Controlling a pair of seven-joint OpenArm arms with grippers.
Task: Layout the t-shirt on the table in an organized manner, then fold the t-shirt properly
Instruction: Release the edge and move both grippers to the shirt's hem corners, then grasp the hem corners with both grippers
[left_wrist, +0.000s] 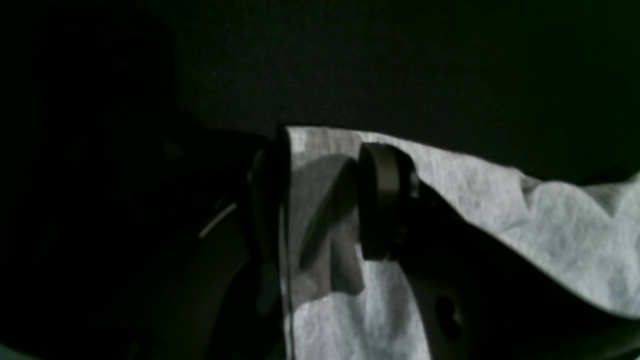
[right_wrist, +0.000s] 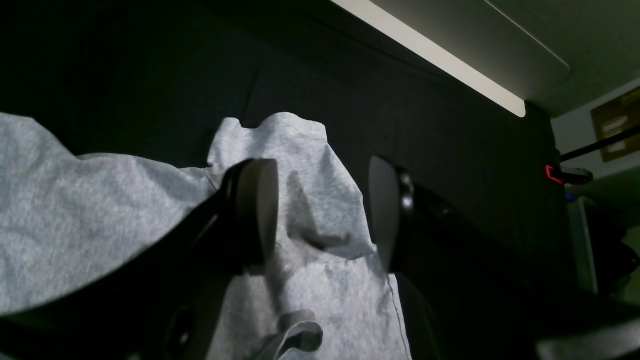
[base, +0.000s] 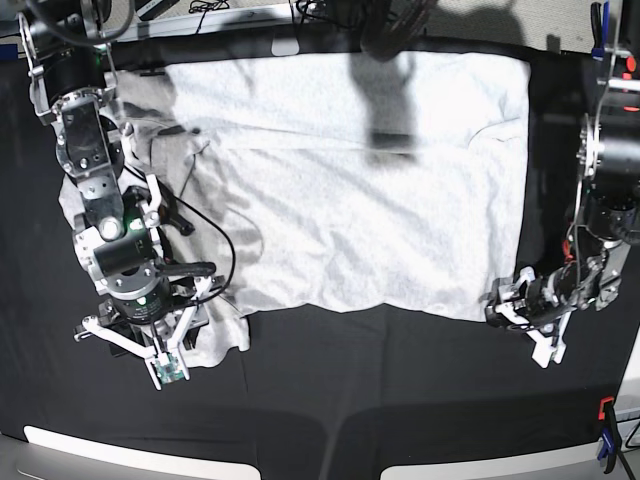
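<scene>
A: What lay on the table (base: 300, 400)?

B: A black cloth covered it, matte and faintly creased. The shirt (base: 350, 190), soft pale-grey cotton, was spread as a rough rectangle across the upper middle of the base view, with shallow wrinkles and a bunched sleeve at the lower left.

A: Where was the left gripper (base: 505, 300)?

B: At the lower right of the base view, at the shirt's corner. In its wrist view one flat, rounded pad (left_wrist: 380, 200) sat on top of the fabric, and the other was lost in darkness beside the fabric's straight edge. The fingers stood apart with the cloth edge between them; whether they pinched it, I could not tell.

A: And the right gripper (right_wrist: 322, 215)?

B: At the lower left of the base view, over the bunched sleeve. Its two smooth oval pads (right_wrist: 257, 210) were spread, crumpled fabric lying between them, not squeezed.

A: Anything else?

B: A red clamp (base: 604, 408) at the lower right edge.
</scene>
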